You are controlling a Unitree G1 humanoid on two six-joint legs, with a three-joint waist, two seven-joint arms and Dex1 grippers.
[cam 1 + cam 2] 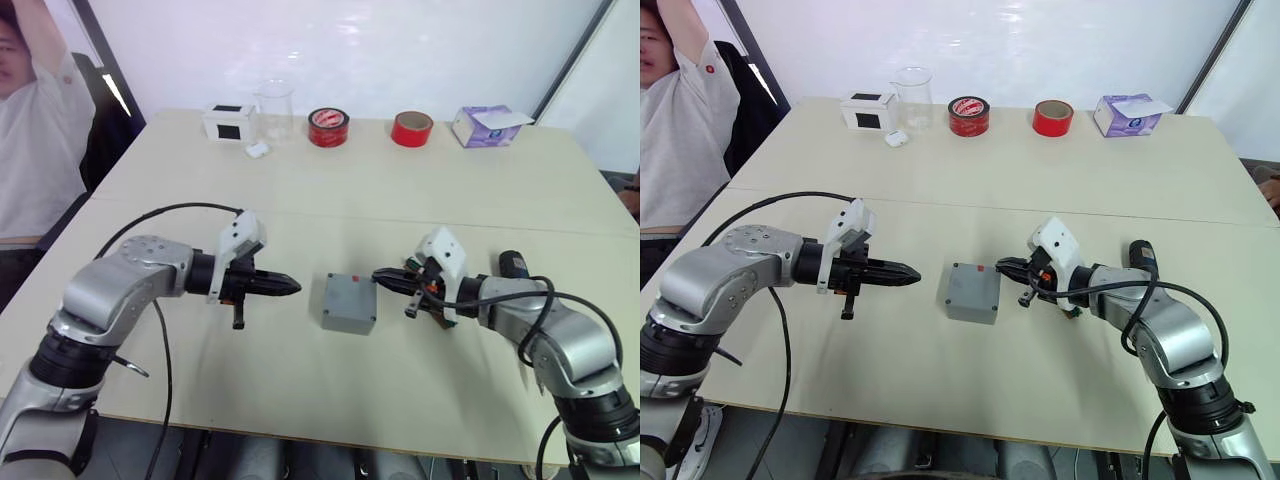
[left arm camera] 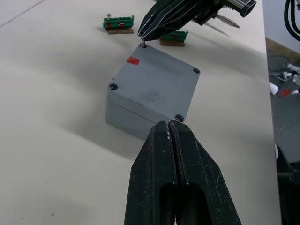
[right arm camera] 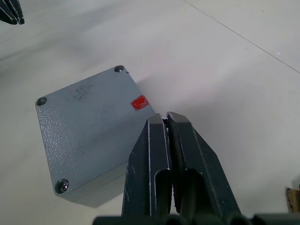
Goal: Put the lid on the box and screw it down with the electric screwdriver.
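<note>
I see the lid [image 2: 154,84] on the box [image 1: 349,304]. Left gripper [image 1: 290,286] at nine o'clock and right gripper [image 1: 382,277] at three sit with jaws closed, the left empty, the right holding a small screw at the lid's corner hole.

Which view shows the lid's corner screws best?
The left wrist view: the lid sits on the box with three corner screws plain and the right claw at the fourth. The right wrist view shows three; the eye views show no screws clearly.
</note>
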